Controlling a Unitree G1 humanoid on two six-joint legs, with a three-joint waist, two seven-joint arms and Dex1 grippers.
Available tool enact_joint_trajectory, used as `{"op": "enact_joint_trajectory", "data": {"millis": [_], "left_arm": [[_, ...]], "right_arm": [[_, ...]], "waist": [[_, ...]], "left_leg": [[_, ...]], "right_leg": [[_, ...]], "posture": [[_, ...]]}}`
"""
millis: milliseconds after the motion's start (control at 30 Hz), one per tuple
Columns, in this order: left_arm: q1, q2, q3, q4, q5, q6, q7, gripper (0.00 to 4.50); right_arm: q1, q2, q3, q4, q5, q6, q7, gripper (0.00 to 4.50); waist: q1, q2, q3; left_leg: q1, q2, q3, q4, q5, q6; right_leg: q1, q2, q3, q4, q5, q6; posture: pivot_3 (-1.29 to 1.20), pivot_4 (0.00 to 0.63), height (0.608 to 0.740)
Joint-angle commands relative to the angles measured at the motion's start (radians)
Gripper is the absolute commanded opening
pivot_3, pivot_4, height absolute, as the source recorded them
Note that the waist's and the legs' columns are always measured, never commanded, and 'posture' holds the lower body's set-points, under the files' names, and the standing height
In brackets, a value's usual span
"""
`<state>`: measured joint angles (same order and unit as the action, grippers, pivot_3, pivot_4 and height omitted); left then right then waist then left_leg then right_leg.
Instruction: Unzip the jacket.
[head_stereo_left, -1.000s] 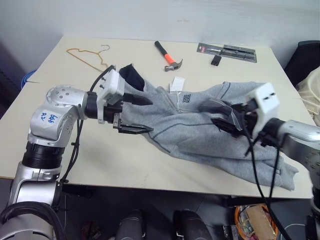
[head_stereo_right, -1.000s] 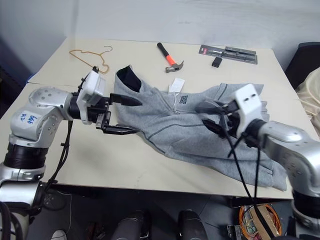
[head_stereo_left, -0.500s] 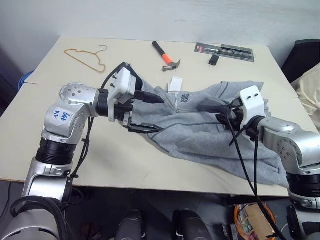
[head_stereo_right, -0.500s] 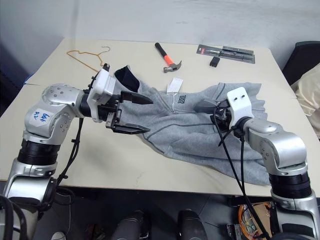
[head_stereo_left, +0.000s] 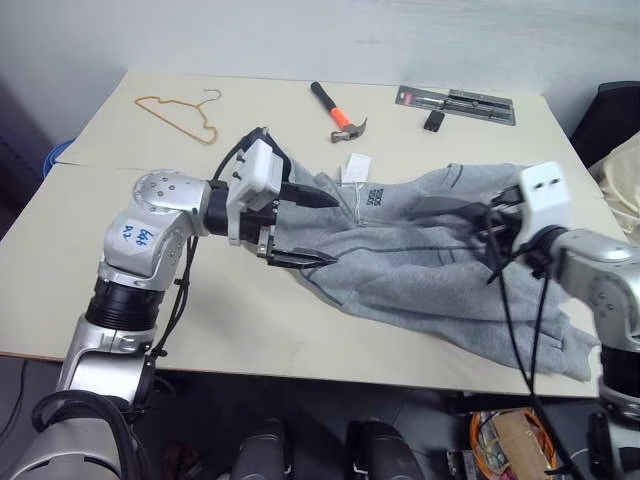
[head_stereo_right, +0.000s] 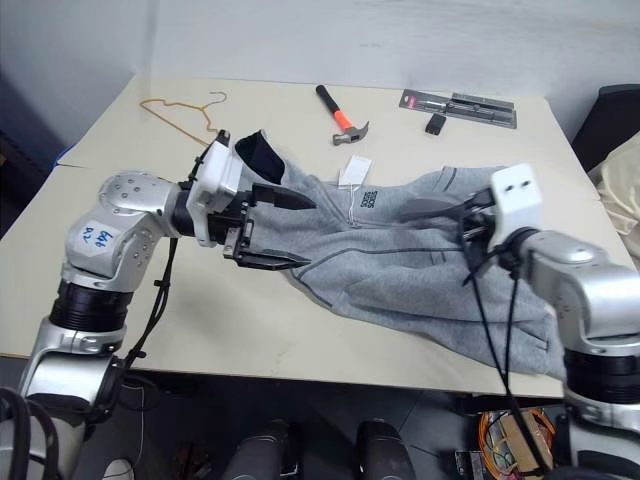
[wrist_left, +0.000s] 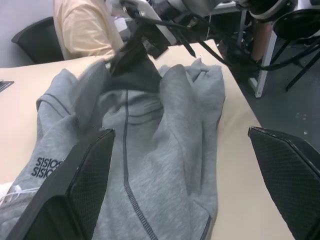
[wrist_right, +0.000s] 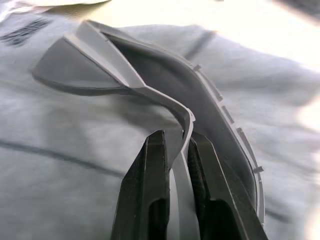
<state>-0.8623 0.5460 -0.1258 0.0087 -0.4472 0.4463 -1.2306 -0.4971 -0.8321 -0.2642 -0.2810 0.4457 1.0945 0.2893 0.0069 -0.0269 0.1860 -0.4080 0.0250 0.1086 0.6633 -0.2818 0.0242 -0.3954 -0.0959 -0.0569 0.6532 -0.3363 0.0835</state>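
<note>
Your jacket (head_stereo_left: 420, 250) lies crumpled across the middle and right of the table (head_stereo_left: 120, 270), collar end to the left, hang tag (head_stereo_left: 355, 168) on its far side. Your right gripper (wrist_right: 175, 150) is pinched on a stiff, dark grey object over the jacket's right side. Your left gripper (head_stereo_left: 305, 228) hovers, fingers spread, over the collar end, likely lining up a hold there.

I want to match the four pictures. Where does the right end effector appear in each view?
Left eye view: the right end effector is right of centre, over the jacket.
Right eye view: the end effector is again right of centre.
Left wrist view: the end effector is at the jacket's far end, pinching a dark grey object.
Right wrist view: the end effector is shut on that object.
Shared landmark: the pinched dark grey object.
</note>
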Motion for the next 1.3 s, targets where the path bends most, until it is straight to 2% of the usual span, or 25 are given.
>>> {"op": "enact_joint_trajectory", "data": {"millis": [33, 133, 233, 367, 500, 533, 600, 700, 867, 900, 1067, 1200, 1300], "left_arm": [[-0.046, -0.053, -0.008, -0.036, -0.026, 0.003, 0.017, 4.50], [-0.072, -0.126, -0.019, -0.034, -0.046, 0.015, 0.029, 4.50], [-0.090, -0.173, -0.026, -0.024, -0.055, 0.025, 0.031, 4.50], [-0.103, -0.212, -0.054, -0.014, -0.047, 0.016, 0.008, 4.50], [-0.109, -0.224, -0.054, 0.006, -0.047, 0.018, -0.001, 4.50], [-0.109, -0.224, -0.053, 0.009, -0.047, 0.018, -0.002, 4.50], [-0.107, -0.220, -0.053, 0.014, -0.045, 0.018, -0.007, 4.50], [-0.096, -0.200, -0.051, 0.012, -0.043, 0.017, -0.020, 4.50], [-0.080, -0.168, -0.045, 0.014, -0.036, 0.019, -0.021, 4.50], [-0.072, -0.155, -0.046, 0.010, -0.033, 0.018, -0.023, 4.50], [-0.034, -0.063, -0.055, -0.002, -0.003, 0.000, -0.070, 4.50], [0.014, 0.077, -0.111, 0.074, 0.142, -0.207, -0.178, 4.50], [0.006, 0.116, -0.130, 0.166, 0.211, -0.335, -0.213, 4.50]], "right_arm": [[0.079, -0.125, -0.179, -0.014, -0.069, -0.037, 0.025, 0.17], [0.252, -0.218, -0.313, 0.025, -0.166, -0.109, 0.057, 0.17], [0.372, -0.225, -0.413, 0.087, -0.214, -0.180, 0.080, 0.17], [0.410, -0.108, -0.473, 0.171, -0.213, -0.298, 0.055, 0.17], [0.389, -0.029, -0.405, 0.359, -0.275, -0.484, 0.004, 0.17], [0.369, -0.009, -0.395, 0.411, -0.276, -0.523, -0.004, 0.89], [0.333, 0.013, -0.373, 0.500, -0.277, -0.586, -0.004, 1.44], [0.301, 0.019, -0.351, 0.574, -0.267, -0.630, 0.013, 2.57], [0.322, -0.006, -0.356, 0.528, -0.243, -0.618, 0.054, 4.28], [0.344, -0.017, -0.359, 0.494, -0.240, -0.610, 0.074, 4.48], [0.447, -0.106, -0.403, 0.305, -0.197, -0.552, 0.219, 4.48], [0.520, -0.225, -0.445, 0.151, -0.119, -0.521, 0.434, 4.48], [0.574, -0.314, -0.449, 0.108, -0.104, -0.555, 0.601, 4.48]], "waist": [[0.003, 0.000, 0.000], [0.017, 0.000, 0.000], [0.016, 0.001, 0.000], [-0.003, 0.001, -0.001], [-0.015, 0.005, -0.001], [-0.016, 0.005, -0.001], [-0.016, 0.007, -0.001], [-0.014, 0.010, -0.001], [-0.011, 0.011, -0.001], [-0.011, 0.011, -0.001], [-0.009, 0.014, -0.001], [-0.015, 0.014, -0.001], [-0.010, 0.014, -0.001]], "left_leg": [[0.000, 0.000, 0.000, 0.000, 0.000, 0.000], [0.000, 0.000, 0.000, 0.000, 0.000, 0.000], [0.001, 0.000, 0.001, 0.000, 0.000, 0.000], [0.005, 0.001, 0.004, 0.000, 0.000, 0.000], [0.007, 0.002, 0.005, -0.001, 0.001, -0.002], [0.007, 0.002, 0.005, -0.001, 0.001, -0.002], [0.007, 0.001, 0.006, -0.001, 0.001, -0.002], [0.007, 0.001, 0.007, -0.001, 0.001, -0.002], [0.007, 0.002, 0.006, -0.001, 0.001, -0.002], [0.007, 0.001, 0.006, -0.001, 0.001, -0.002], [0.007, 0.001, 0.006, -0.001, 0.001, -0.002], [0.009, 0.002, 0.007, -0.002, 0.000, -0.002], [0.009, 0.003, 0.007, -0.002, 0.000, -0.002]], "right_leg": [[0.000, 0.000, 0.000, 0.000, 0.000, 0.000], [0.001, 0.001, 0.000, -0.001, 0.000, 0.000], [0.003, 0.001, 0.000, -0.004, 0.000, 0.001], [0.003, 0.003, 0.004, -0.005, 0.001, 0.002], [0.003, 0.004, 0.006, -0.004, 0.001, 0.002], [0.002, 0.004, 0.006, -0.004, 0.001, 0.002], [0.002, 0.004, 0.007, -0.003, 0.001, 0.002], [0.002, 0.004, 0.007, -0.003, 0.001, 0.002], [0.002, 0.004, 0.007, -0.004, 0.001, 0.002], [0.002, 0.003, 0.007, -0.004, 0.001, 0.002], [0.002, 0.003, 0.007, -0.004, 0.001, 0.002], [0.003, 0.004, 0.008, -0.004, 0.001, 0.002], [0.003, 0.007, 0.008, -0.005, 0.001, 0.001]], "posture": [[0.00, 0.150, 0.740], [0.00, 0.150, 0.740], [0.00, 0.150, 0.740], [0.00, 0.150, 0.740], [0.00, 0.150, 0.740], [0.00, 0.150, 0.740], [0.00, 0.150, 0.740], [0.00, 0.150, 0.740], [0.00, 0.150, 0.740], [0.00, 0.150, 0.740], [0.00, 0.150, 0.740], [0.00, 0.150, 0.740], [0.00, 0.150, 0.740]]}}
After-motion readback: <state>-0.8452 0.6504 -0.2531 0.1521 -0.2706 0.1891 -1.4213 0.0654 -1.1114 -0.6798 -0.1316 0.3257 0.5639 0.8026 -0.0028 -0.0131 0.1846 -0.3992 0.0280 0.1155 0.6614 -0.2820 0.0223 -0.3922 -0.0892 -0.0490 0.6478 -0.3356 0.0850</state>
